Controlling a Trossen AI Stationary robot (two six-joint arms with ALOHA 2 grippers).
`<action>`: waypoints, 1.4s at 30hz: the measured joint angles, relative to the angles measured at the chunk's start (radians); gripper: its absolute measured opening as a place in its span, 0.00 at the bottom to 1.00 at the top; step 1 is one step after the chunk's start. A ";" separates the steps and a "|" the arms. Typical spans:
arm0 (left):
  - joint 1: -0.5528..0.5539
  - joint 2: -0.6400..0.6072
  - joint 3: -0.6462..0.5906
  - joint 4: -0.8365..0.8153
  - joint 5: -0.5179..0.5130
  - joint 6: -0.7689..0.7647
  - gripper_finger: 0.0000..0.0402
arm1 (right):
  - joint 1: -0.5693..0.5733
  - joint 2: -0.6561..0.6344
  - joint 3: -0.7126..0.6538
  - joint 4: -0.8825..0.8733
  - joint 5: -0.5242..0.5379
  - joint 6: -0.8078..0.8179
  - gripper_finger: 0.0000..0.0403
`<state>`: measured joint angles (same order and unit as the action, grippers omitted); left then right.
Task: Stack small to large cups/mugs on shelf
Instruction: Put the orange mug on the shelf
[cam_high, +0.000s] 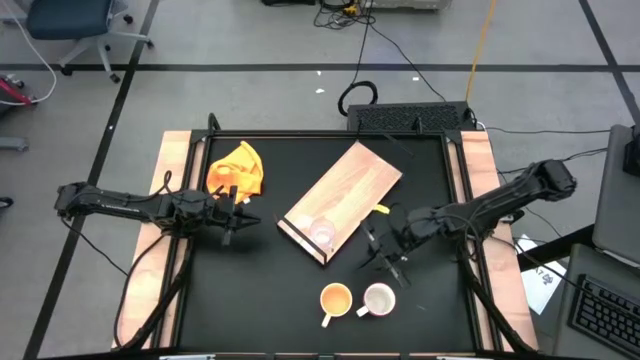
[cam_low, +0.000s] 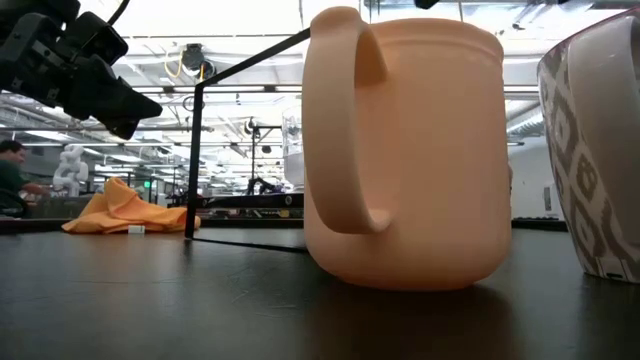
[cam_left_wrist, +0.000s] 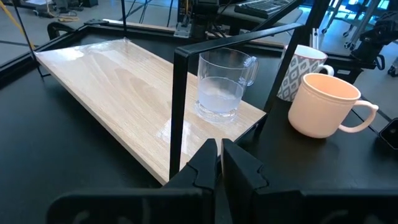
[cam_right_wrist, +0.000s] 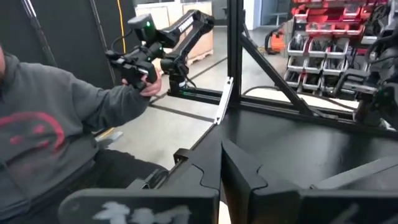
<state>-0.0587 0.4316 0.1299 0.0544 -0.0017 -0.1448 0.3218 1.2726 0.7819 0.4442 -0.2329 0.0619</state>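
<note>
The shelf (cam_high: 345, 190) lies slantwise in the middle of the black table. A clear glass cup (cam_high: 322, 233) (cam_left_wrist: 221, 84) stands upright on it, near its dark-strip end. The yellow-orange mug (cam_high: 335, 298) (cam_low: 400, 150) and the white patterned mug (cam_high: 379, 298) (cam_left_wrist: 298, 68) stand side by side on the tabletop near the front edge. My right gripper (cam_high: 378, 252) (cam_right_wrist: 221, 158) hovers shut, just behind the two mugs and right of the shelf. My left gripper (cam_high: 243, 222) (cam_left_wrist: 221, 158) is shut, left of the shelf, pointing at the glass cup.
A yellow cloth (cam_high: 238, 170) (cam_low: 120, 210) lies at the table's far left. Thin black frame rods (cam_left_wrist: 180, 106) rise at the shelf's near end. A black box (cam_high: 410, 118) sits at the far edge. A person (cam_right_wrist: 50, 130) sits beyond the table.
</note>
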 joint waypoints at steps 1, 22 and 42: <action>0.000 0.000 0.000 0.000 0.000 0.000 0.06 | 0.001 0.010 0.006 0.000 -0.001 -0.005 0.00; 0.000 0.000 0.000 0.002 0.000 0.001 0.06 | 0.002 0.094 0.065 0.222 -0.006 -0.022 0.00; 0.000 0.000 0.000 0.002 0.000 0.002 0.06 | 0.014 0.262 0.257 0.014 -0.008 -0.036 0.00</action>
<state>-0.0586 0.4316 0.1299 0.0563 -0.0014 -0.1432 0.3359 1.5344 1.0393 0.4581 -0.2412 0.0260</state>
